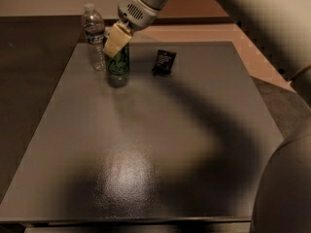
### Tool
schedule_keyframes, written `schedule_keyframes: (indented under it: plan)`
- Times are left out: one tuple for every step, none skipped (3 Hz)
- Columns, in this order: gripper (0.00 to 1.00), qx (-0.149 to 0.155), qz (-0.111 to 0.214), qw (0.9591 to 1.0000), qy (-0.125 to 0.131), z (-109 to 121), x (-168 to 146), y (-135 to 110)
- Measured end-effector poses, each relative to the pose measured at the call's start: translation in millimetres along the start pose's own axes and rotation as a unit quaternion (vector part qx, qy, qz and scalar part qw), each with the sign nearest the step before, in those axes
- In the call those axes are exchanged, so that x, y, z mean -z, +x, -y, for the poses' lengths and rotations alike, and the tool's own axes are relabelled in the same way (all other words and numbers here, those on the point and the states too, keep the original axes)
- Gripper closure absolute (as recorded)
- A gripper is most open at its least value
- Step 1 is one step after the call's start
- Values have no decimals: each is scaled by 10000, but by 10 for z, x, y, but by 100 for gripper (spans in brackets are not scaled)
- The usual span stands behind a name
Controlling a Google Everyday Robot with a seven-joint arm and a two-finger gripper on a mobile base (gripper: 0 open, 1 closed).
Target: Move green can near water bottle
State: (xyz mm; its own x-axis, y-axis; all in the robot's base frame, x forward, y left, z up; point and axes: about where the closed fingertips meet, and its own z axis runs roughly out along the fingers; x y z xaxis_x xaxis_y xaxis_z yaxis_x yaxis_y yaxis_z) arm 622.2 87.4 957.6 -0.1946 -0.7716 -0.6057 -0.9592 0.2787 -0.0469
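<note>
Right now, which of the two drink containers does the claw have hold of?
The green can, the shorter dark one; the claw grips its top. The taller clear water bottle stands free beside it.

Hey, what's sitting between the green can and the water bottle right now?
Nothing: in the camera view not even a narrow strip of bare table separates the green can from the water bottle. The pincer grips the can's top.

A small black packet [164, 62] lies on the grey table [146, 144].
</note>
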Motion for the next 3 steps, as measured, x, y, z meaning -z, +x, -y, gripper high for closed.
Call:
schedule_keyframes:
  plan:
    - [100, -233, -111, 9993, 257, 201, -170, 41]
    - [82, -330, -201, 9975, 596, 336, -271, 106]
    - [59, -250, -144, 9960, 842, 421, -375, 155]
